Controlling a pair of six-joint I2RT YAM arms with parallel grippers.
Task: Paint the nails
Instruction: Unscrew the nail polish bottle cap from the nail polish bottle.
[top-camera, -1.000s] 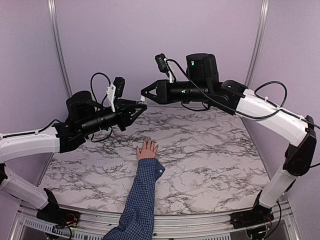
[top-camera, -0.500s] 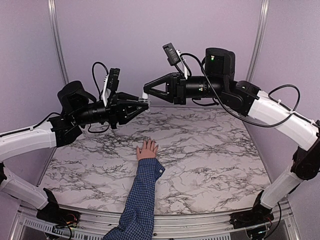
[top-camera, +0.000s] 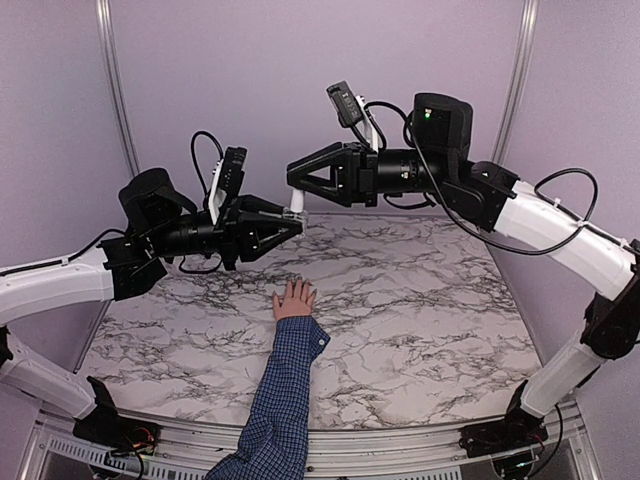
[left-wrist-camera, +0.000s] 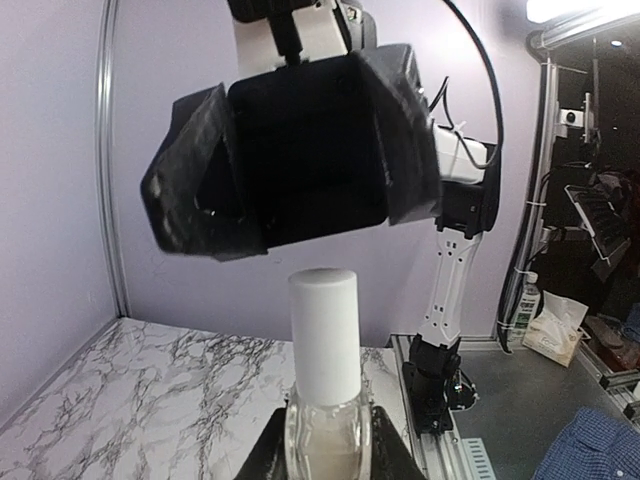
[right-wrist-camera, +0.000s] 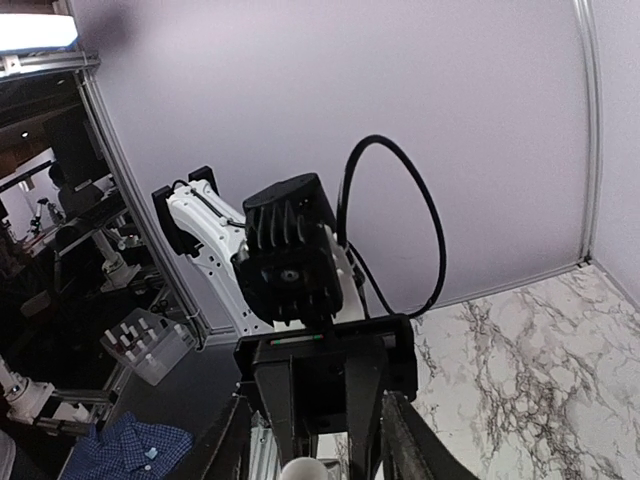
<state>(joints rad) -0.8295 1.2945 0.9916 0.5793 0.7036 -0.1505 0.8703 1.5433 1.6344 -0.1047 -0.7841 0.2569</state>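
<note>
- Left gripper (top-camera: 289, 220): raised above the table's back half, just left of centre, and pointing right. Fingers clenched on the clear glass body of a small bottle (left-wrist-camera: 322, 442), which stands upright between them.
- Bottle's cap (left-wrist-camera: 323, 332): tall, white and cylindrical, rising clear of the left fingers.
- Right gripper (top-camera: 294, 172): reaches in from the right, just above the cap. Fingers spread apart with nothing grasped between them.
- Left wrist view: a gap shows between the cap top and the right gripper's black body overhead.
- Right wrist view: only the cap's rounded top peeks in at the bottom edge, between that gripper's two fingers (right-wrist-camera: 236, 440).
- The two grippers sit near each other, one over the other, in the air over the back half of the marble-pattern table (top-camera: 430, 300).
- Small hand (top-camera: 294, 302): flat on the table, palm down, fingers spread and pointing toward the back wall. It lies below and in front of the grippers, well apart from both.
- Nails (top-camera: 298, 286): at the fingertips, too small to make out.
- Blue checked sleeve (top-camera: 285, 390): runs from the wrist back to the near table edge.
</note>
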